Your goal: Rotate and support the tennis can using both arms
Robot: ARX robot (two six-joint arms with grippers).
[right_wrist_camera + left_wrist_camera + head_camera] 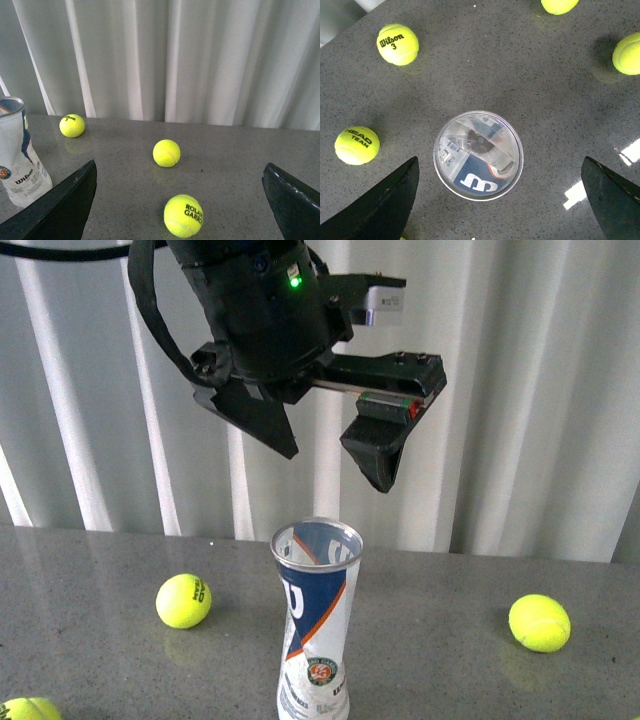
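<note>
The tennis can [314, 635] stands upright on the grey table [440, 670], its clear wall dented and its open silver rim facing up. My left gripper [335, 468] hangs open directly above it, fingers pointing down, clear of the rim. The left wrist view looks straight down into the tennis can [478, 155], which lies between the spread fingers of the left gripper [500, 159] but well below them. My right gripper [180, 164] is open and low over the table, off to one side of the tennis can [20, 160], with nothing held. The right arm is out of the front view.
Yellow-green tennis balls lie scattered round the can: one ball [183, 600] to its left, one ball [539, 622] to its right, another [25, 708] at the near left corner. Three balls [166, 152] [183, 215] lie ahead of the right gripper. A white curtain [520, 390] hangs behind the table.
</note>
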